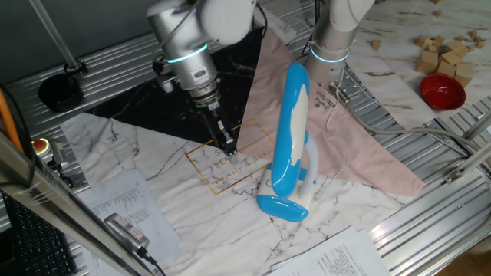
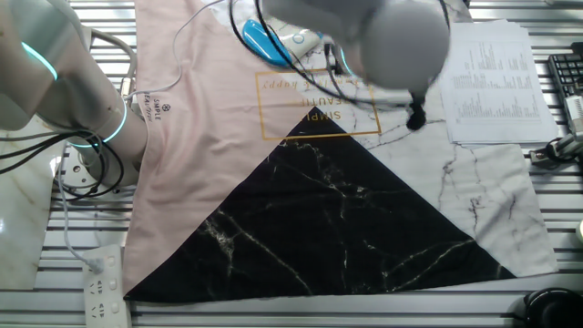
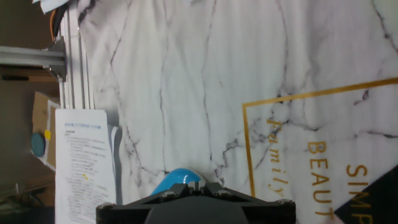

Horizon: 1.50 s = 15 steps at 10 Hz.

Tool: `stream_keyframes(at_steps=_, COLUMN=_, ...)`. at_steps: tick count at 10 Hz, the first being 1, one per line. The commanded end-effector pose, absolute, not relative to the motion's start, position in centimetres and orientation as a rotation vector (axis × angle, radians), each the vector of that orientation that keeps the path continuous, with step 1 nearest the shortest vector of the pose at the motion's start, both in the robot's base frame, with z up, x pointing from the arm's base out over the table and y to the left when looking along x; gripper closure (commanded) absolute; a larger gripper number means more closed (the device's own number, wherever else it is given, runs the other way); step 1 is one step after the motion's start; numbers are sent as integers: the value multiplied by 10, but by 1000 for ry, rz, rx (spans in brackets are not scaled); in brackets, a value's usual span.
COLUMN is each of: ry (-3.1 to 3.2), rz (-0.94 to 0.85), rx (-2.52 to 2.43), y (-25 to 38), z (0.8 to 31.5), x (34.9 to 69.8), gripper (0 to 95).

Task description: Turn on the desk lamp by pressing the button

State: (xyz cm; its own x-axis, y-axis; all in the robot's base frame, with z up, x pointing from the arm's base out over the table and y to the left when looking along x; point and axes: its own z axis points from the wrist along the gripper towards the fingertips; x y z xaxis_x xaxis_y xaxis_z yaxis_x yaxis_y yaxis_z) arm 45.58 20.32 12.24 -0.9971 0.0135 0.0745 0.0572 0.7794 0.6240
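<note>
On the marble mat, the desk lamp (image 1: 290, 146) stands upright, head vertical.

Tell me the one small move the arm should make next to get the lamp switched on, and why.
Probably shift the gripper sideways toward the blue base of the desk lamp. In one fixed view the fingers hang over the gold-framed lettering on the mat, apart from the lamp, touching nothing. The hand view shows only a sliver of blue at its lower edge. The button itself cannot be made out.
</note>
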Motion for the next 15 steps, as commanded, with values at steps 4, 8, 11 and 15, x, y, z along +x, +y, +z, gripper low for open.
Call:
stream_keyframes(at_steps=4, ry=-2838, rz=-1069, rx=-112, y=209, z=109, x=459, gripper=950)
stream_keyframes(at_steps=8, ry=-2856, rz=-1152, rx=-153, y=209, z=109, x=459, gripper=950)
stream_keyframes(at_steps=11, ry=-2846, rz=-1154, rx=-66, y=209, z=109, x=459, gripper=950)
stream_keyframes(at_steps=15, ry=-2808, rz=-1109, rx=115, y=209, z=109, x=459, gripper=950)
